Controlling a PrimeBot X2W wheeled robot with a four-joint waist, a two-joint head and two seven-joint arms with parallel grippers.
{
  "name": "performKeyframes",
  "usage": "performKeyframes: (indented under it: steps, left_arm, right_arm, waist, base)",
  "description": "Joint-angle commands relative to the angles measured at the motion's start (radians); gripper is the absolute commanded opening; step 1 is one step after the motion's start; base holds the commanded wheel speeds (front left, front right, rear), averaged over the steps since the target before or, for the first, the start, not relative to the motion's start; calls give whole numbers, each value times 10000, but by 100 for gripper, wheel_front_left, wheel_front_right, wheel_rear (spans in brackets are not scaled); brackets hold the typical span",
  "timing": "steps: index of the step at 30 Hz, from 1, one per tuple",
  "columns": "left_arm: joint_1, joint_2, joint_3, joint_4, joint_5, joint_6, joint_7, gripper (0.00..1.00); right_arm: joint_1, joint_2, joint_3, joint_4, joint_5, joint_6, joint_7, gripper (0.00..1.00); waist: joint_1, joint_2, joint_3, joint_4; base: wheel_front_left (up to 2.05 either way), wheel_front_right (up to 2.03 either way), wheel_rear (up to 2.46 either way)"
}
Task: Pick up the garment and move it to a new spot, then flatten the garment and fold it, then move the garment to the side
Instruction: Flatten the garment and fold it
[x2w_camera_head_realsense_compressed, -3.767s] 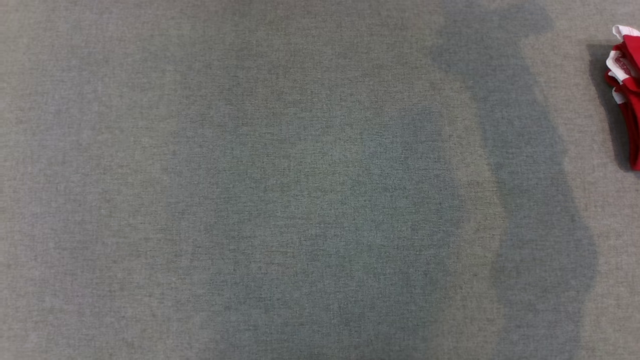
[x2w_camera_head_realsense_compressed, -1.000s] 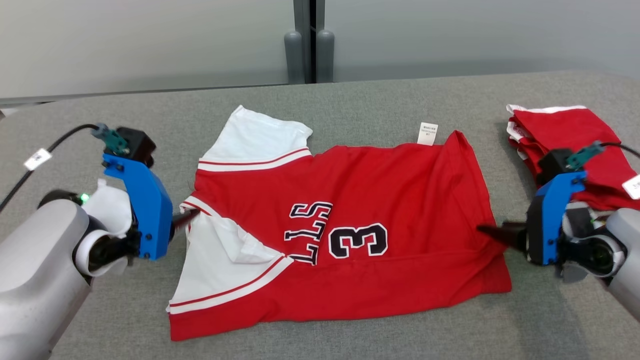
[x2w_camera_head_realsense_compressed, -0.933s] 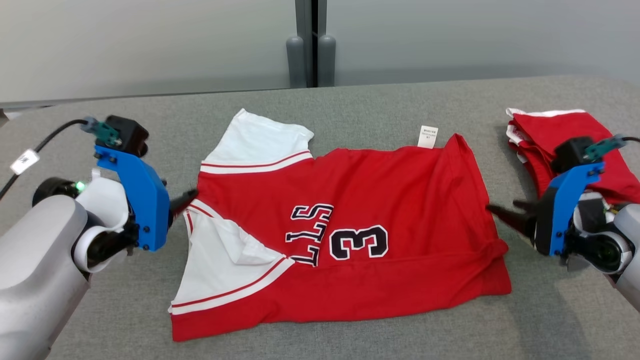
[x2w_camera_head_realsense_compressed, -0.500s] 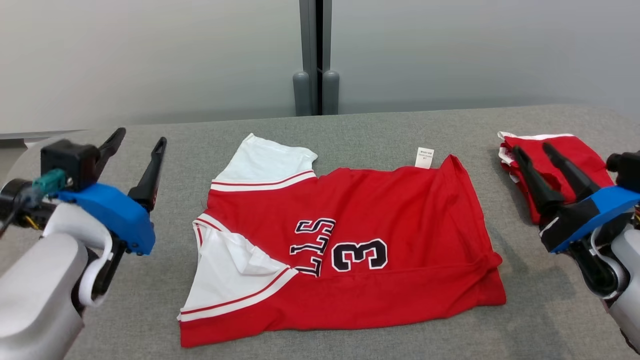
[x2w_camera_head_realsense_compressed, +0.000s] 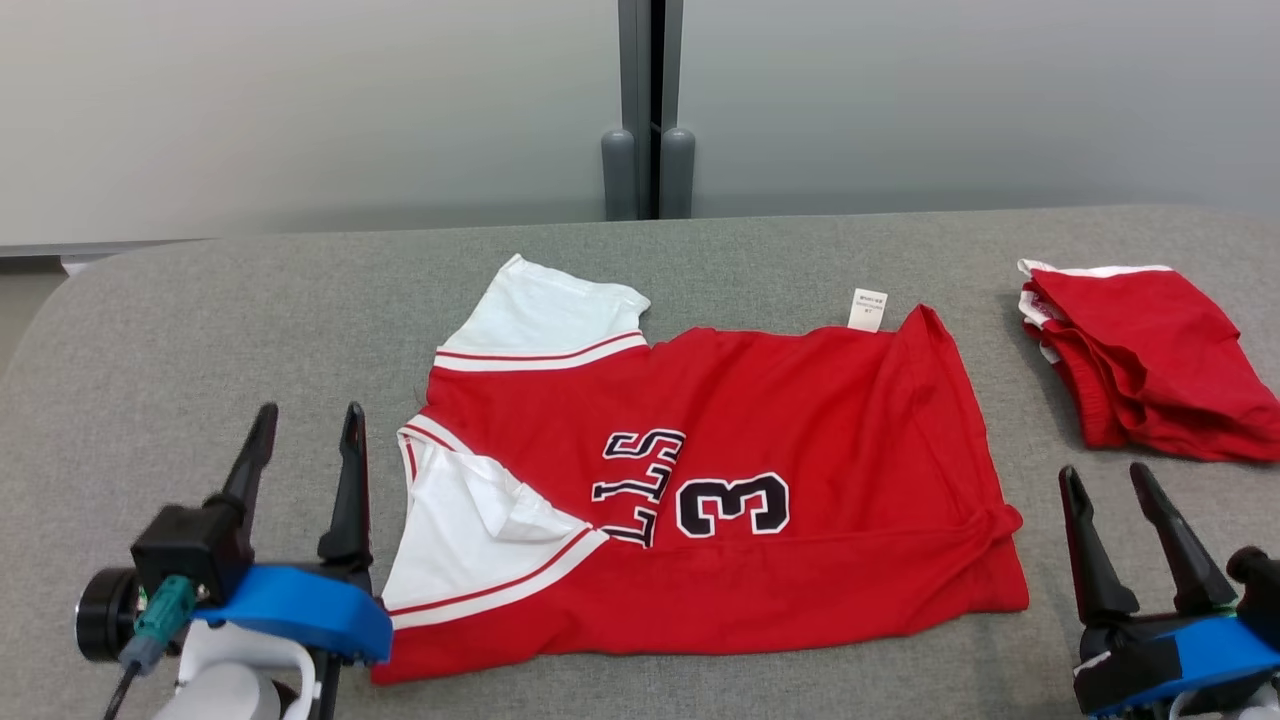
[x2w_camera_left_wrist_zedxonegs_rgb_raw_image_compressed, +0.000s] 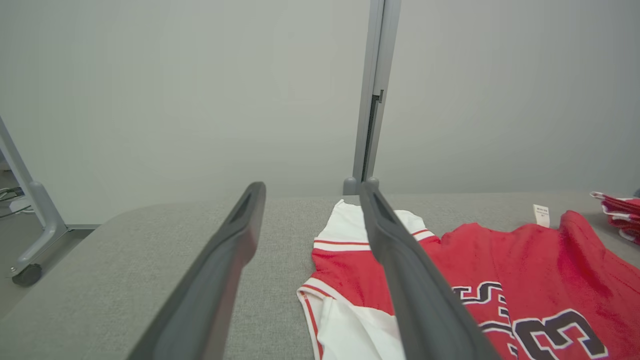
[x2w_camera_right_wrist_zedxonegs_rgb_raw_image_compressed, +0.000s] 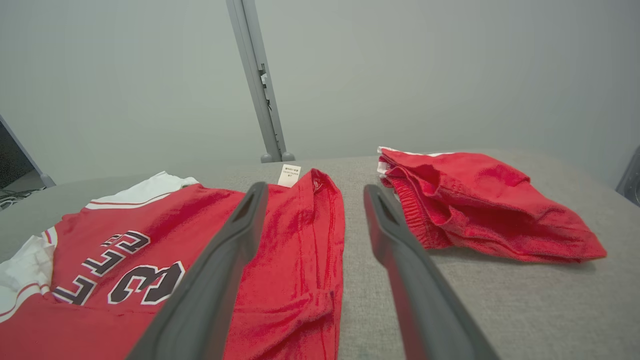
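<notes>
1. The garment (x2w_camera_head_realsense_compressed: 700, 480), a red jersey with white sleeves and a black "3", lies spread out across the middle of the head view on the grey table (x2w_camera_head_realsense_compressed: 200, 330).
2. Its lower white sleeve is rumpled, and a crease runs along the red cloth near the bottom edge.
3. A small white label (x2w_camera_head_realsense_compressed: 868, 308) sticks out past the jersey's upper edge, toward the upper right.
4. The left gripper (x2w_camera_head_realsense_compressed: 310, 412) sits at the lower left of the head view with its fingers pointing up the frame. The jaws stand wide apart with nothing between them, just beside the jersey's left edge.
5. The right gripper (x2w_camera_head_realsense_compressed: 1105, 470) sits at the lower right, its jaws also wide apart and empty, right of the jersey's lower right corner.
6. A folded red cloth (x2w_camera_head_realsense_compressed: 1150, 360) with a white trim lies at the right edge of the head view, apart from the jersey and above the right gripper.
7. In the left wrist view, bare table and the foot of a grey post (x2w_camera_left_wrist_zedxonegs_rgb_raw_image_compressed: 372, 100) show between the fingers.
8. In the right wrist view, the gap between the fingers frames the jersey's edge and the table strip dividing it from the folded cloth.
</notes>
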Motion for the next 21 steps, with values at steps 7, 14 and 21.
performKeyframes:
  steps: [7,14,21]
  left_arm:
    - [1583,-805,950,-90,665,-210,-53,100]
    - [1646,-1021,536,808,524,-1223,741,100]
    - [1634,-863,-72,1503,-162,-1699,2825,100]
  right_arm:
    - [615,110,-55,771,-495,1,-12,100]
    - [-5,-179,618,2003,-265,1,533,100]
    - [-523,-326,1388,3171,227,1,1529,100]
  waist:
    - [-1,0,435,117]
    - [-1,0,524,182]
    - [-1,0,545,212]
  base:
    - [0,0,0]
    - [0,0,0]
    - [0,0,0]
